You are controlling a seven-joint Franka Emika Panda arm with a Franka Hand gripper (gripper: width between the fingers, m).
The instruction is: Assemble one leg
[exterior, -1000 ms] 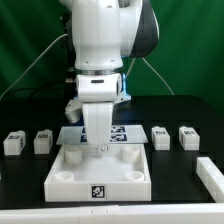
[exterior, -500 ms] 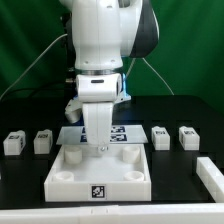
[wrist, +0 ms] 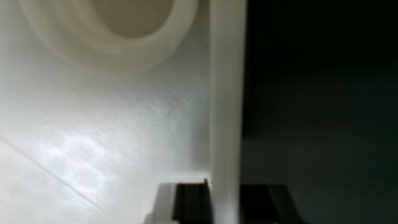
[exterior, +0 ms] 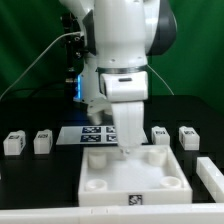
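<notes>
The large white tray (exterior: 104, 196) with round corner sockets lies at the front, right of middle. My gripper (exterior: 125, 149) reaches down onto its far rim. In the wrist view the gripper (wrist: 222, 203) stands with one dark finger (wrist: 185, 203) on each side of the tray's upright wall (wrist: 224, 100), shut on it. One round socket (wrist: 125, 25) shows beside the wall. Several small white legs with tags stand on the black table: two at the exterior view's left (exterior: 12, 143) (exterior: 42, 141) and two at its right (exterior: 160, 135) (exterior: 187, 136). None is held.
The marker board (exterior: 96, 134) lies flat behind the tray, partly hidden by the arm. A white bar-shaped piece (exterior: 210, 175) lies at the exterior view's right edge. A pale strip runs along the front edge (exterior: 40, 217).
The tray has slid toward the exterior view's right and nearer the camera, with my gripper on its far rim. The arm moved the same way. The legs have not moved.
</notes>
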